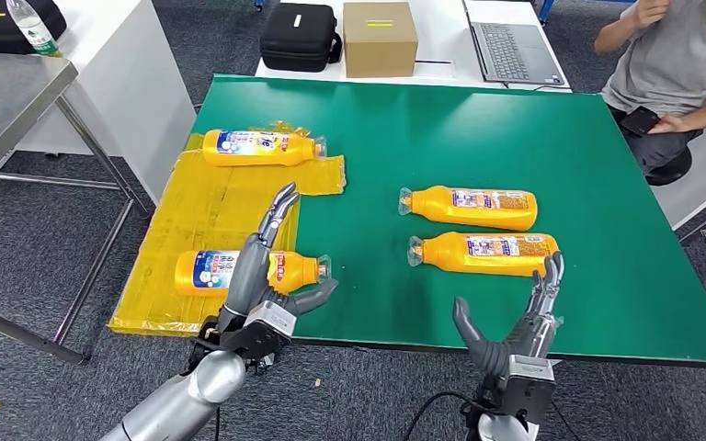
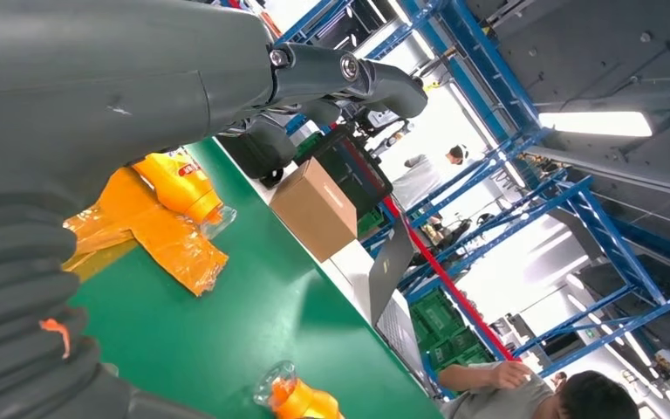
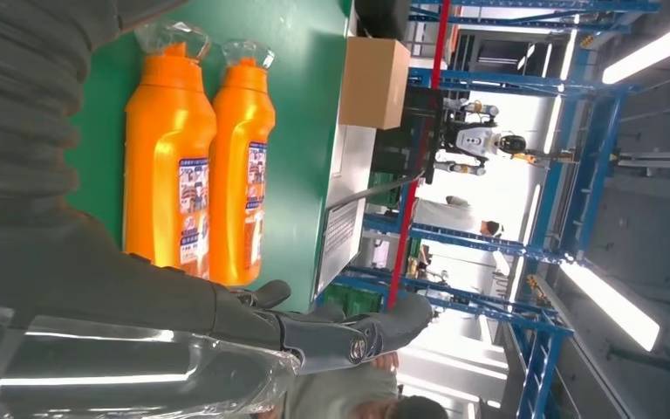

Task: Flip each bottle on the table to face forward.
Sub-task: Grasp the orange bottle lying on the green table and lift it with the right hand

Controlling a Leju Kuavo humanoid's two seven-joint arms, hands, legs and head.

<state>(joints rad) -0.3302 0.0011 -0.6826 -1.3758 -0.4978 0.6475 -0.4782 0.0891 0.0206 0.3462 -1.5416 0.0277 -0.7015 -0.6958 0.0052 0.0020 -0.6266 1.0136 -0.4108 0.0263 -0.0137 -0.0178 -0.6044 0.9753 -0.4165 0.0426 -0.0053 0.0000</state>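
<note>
My left hand (image 1: 262,294) hovers over the near left part of the green table (image 1: 478,138), fingers stretched out and apart, thumb splayed to the side, holding nothing. Just under and behind its fingers lies the near left bottle (image 1: 239,272), on its side on a yellow plastic sheet (image 1: 211,207), blue-and-white label up, cap toward the table's middle. Whether my fingers touch it I cannot tell. My right hand (image 1: 515,322) is raised at the near edge of the table, also spread wide and empty, fingertips pointing at the near right bottle (image 1: 485,253) just beyond them, not touching. That bottle lies on its side with a small printed label up, and a second one like it, the far right bottle (image 1: 471,207), lies just beside it. The far left bottle (image 1: 259,147) lies at the far end of the yellow sheet. Past the table stand a cardboard box (image 1: 380,39), a black case (image 1: 300,37) and a laptop (image 1: 511,46); a person (image 1: 671,73) sits at the far right.
</note>
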